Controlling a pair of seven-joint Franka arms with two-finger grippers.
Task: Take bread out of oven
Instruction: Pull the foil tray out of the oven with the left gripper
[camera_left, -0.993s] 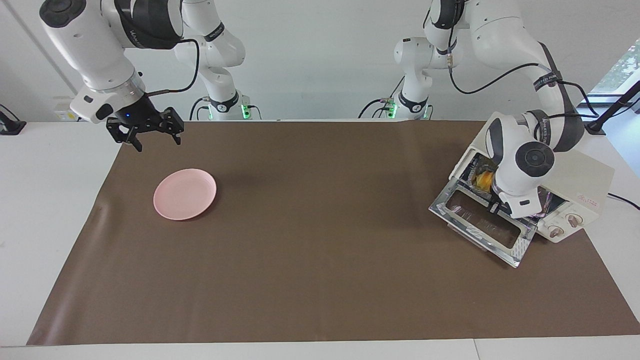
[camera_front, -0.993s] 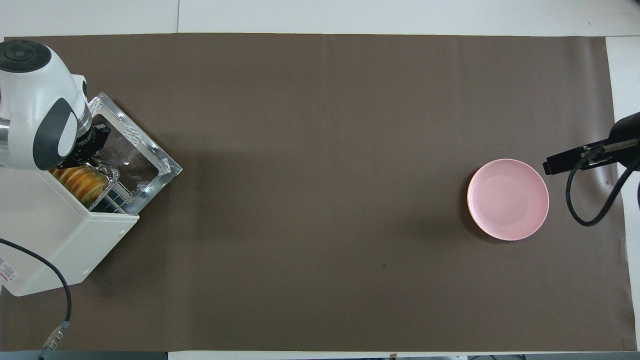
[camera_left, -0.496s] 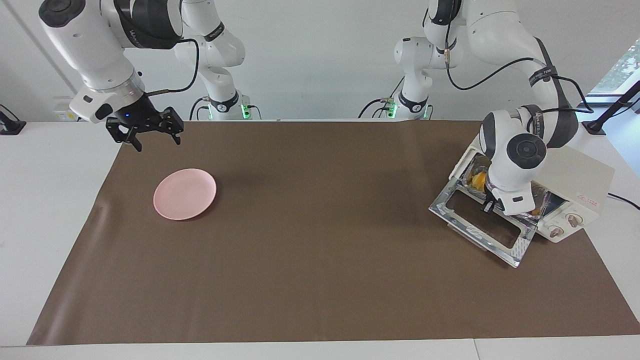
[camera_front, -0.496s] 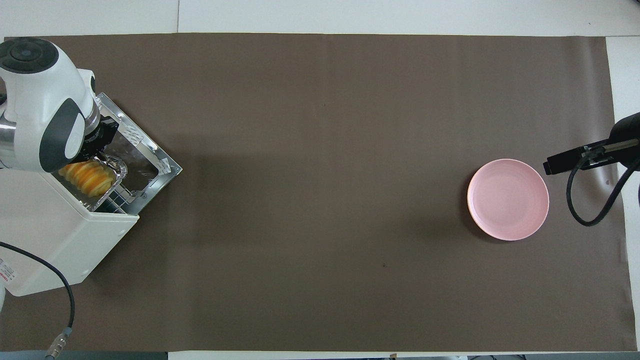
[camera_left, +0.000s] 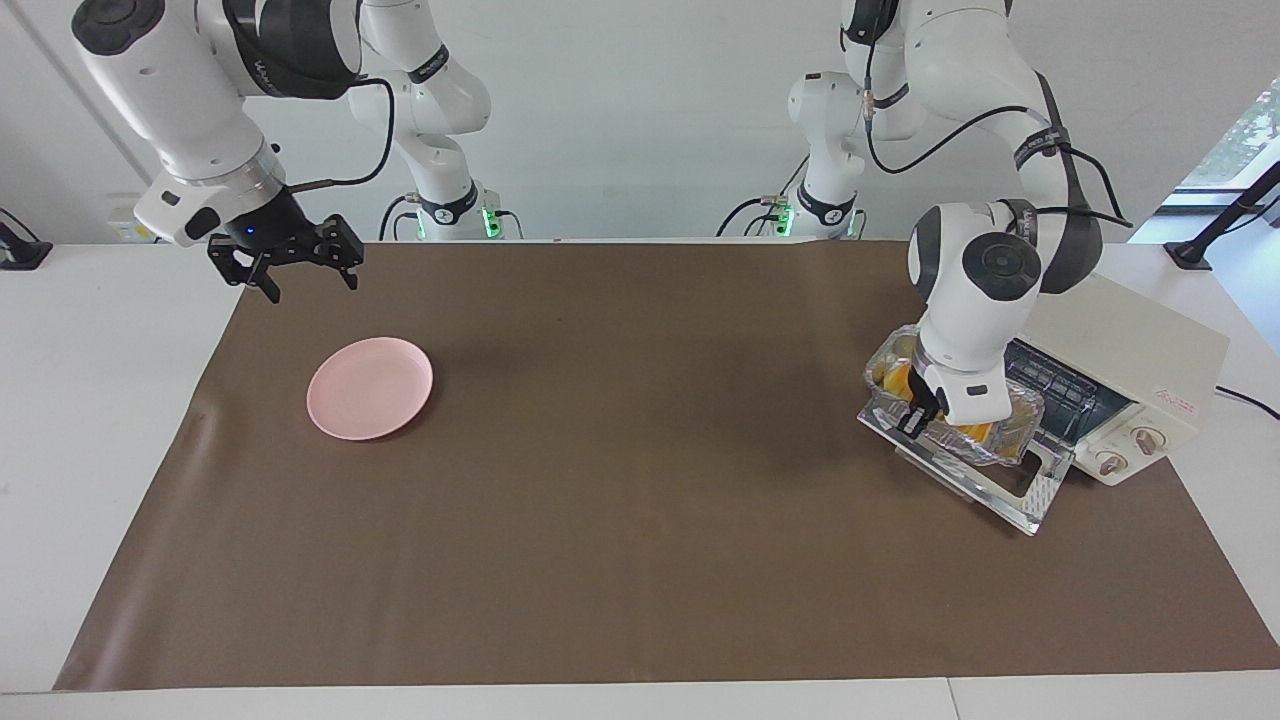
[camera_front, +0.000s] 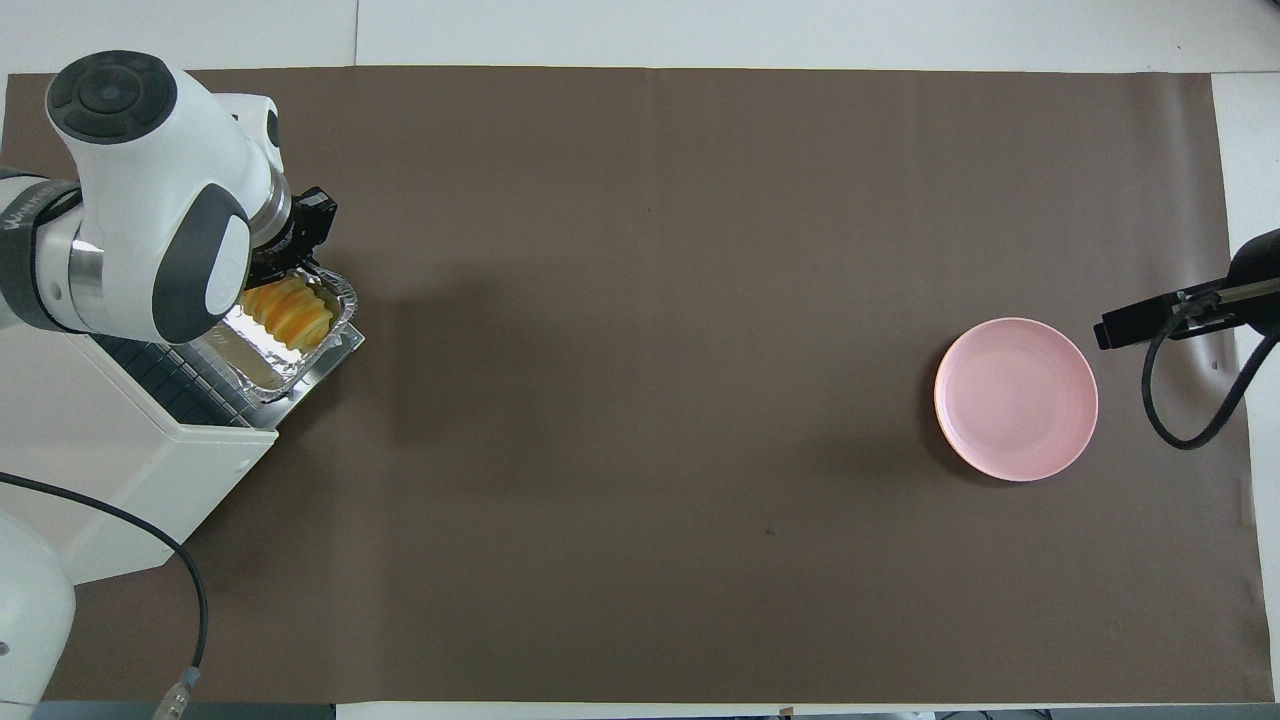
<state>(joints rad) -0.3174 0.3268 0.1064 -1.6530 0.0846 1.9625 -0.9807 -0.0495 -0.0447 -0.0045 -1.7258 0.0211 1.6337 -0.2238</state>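
The cream-white oven (camera_left: 1135, 345) stands at the left arm's end of the table, its glass door (camera_left: 1035, 497) dropped open. My left gripper (camera_left: 921, 413) is shut on the rim of a crinkled foil tray (camera_left: 1020, 412) and holds it over the open door, outside the oven. The golden-orange ridged bread (camera_left: 903, 378) lies in that tray. In the overhead view the bread (camera_front: 288, 310) sits in the tray (camera_front: 262, 370) beside the gripper (camera_front: 300, 250), in front of the oven (camera_front: 110, 460). My right gripper (camera_left: 313, 283) is open and empty, waiting.
A round pink plate (camera_left: 370, 387) lies on the brown mat (camera_left: 640, 520) toward the right arm's end; it also shows in the overhead view (camera_front: 1015, 398). My right gripper (camera_front: 1140, 315) hangs over the mat's edge beside the plate. The oven's power cable (camera_front: 150, 540) runs off the table.
My left gripper has drawn the foil tray with the bread out of the oven cavity and over the open door. The right gripper has barely moved.
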